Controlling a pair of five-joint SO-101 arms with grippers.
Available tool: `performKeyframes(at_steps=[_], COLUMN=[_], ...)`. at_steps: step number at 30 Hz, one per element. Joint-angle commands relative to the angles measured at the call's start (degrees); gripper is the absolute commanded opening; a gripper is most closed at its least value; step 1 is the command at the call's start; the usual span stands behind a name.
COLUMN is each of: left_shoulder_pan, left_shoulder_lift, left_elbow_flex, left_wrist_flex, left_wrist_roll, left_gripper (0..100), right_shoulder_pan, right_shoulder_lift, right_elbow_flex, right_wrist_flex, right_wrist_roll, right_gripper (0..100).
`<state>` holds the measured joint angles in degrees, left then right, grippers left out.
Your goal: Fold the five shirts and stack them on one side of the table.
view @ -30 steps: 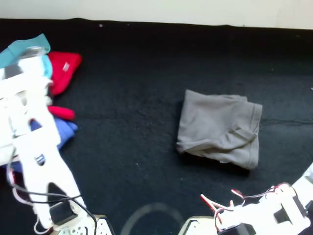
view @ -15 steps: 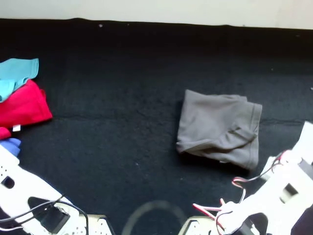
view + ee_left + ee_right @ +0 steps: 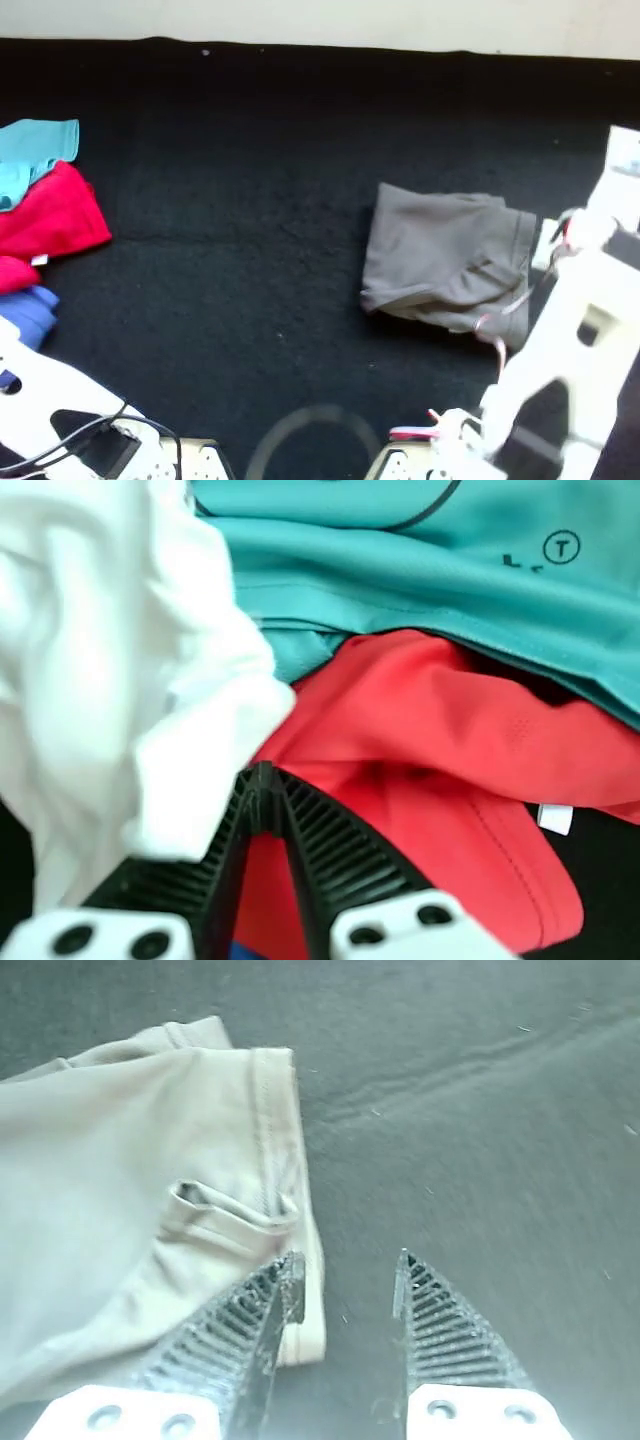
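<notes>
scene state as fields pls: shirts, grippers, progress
grey shirt: folded, on the table, right of centre
left edge: teal shirt, red shirt, blue shirt, heaped unfolded
white shirt: crumpled against the teal and red ones
left gripper: shut, over the red shirt
right gripper: open, above the grey shirt's edge
progress: one folded, no stack yet

blue shirt [image 3: 30, 312] half hidden, teal shirt [image 3: 40, 145] cropped
</notes>
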<state>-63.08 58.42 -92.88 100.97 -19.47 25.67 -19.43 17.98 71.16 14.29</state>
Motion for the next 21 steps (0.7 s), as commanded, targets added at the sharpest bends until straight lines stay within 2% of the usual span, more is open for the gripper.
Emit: performKeyframes(at_steps=[1, 5, 9, 12, 21], left_shoulder_pan=[6.4, 12.3, 16.4, 19.9, 31.1], left_shoulder_lift=[-9.4, -17.4, -25.0, -30.4, -38.9], left_elbow_flex=[2.8, 14.4, 28.0, 36.7, 56.0], left_wrist_flex=[0.4, 0.4, 0.4, 0.4, 0.0], left_wrist_roll=[0.5, 0.5, 3.3, 4.7, 6.1], left_gripper=[1, 2, 11, 14, 14], right_shoulder_pan=[-0.9, -1.1, -1.9, -2.3, -7.7], right_shoulder_lift=[11.6, 24.7, 33.2, 37.0, 46.1], right_elbow_flex=[-8.9, -17.3, -23.3, -27.6, -39.2], right_wrist_flex=[0.6, 0.9, 0.9, 0.6, 0.5], right_wrist_roll=[-0.5, -0.3, -0.2, -0.2, -0.1], right_gripper=[15.6, 17.8, 26.6, 26.9, 26.6])
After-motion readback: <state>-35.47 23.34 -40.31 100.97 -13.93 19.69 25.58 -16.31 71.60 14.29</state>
